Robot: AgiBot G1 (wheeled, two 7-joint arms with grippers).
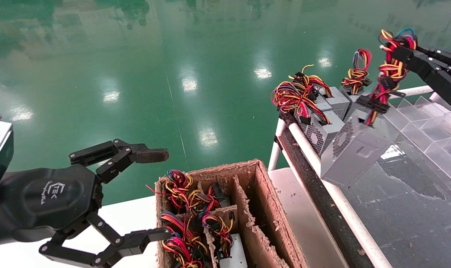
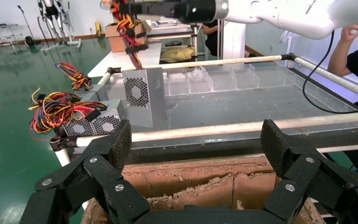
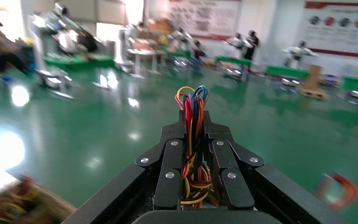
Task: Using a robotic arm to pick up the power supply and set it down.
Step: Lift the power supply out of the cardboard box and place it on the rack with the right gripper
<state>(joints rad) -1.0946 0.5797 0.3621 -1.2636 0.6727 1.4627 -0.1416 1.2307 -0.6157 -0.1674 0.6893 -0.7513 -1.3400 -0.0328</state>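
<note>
My right gripper [image 1: 401, 49], the robotic arm, is shut on the bundle of red, yellow and black wires [image 1: 391, 70] of a power supply [image 1: 354, 150]. This grey metal box with a honeycomb vent hangs tilted from its wires over the far left part of the glass table [image 1: 415, 208]. I cannot tell whether its lower corner touches the glass. The right wrist view shows the wires [image 3: 193, 107] pinched in the right gripper [image 3: 194, 123]. In the left wrist view the box [image 2: 142, 95] hangs under the right gripper [image 2: 123, 8]. My left gripper [image 1: 154, 195] stays open beside the cardboard box, holding nothing.
Several more power supplies [image 1: 322, 119] with wire bundles lie along the table's far left edge. A divided cardboard box [image 1: 262, 193] with wired units stands below the white rail [image 1: 311, 152]. Clear plastic dividers [image 1: 434, 123] line the table's far right. People stand beyond the table [image 2: 354, 56].
</note>
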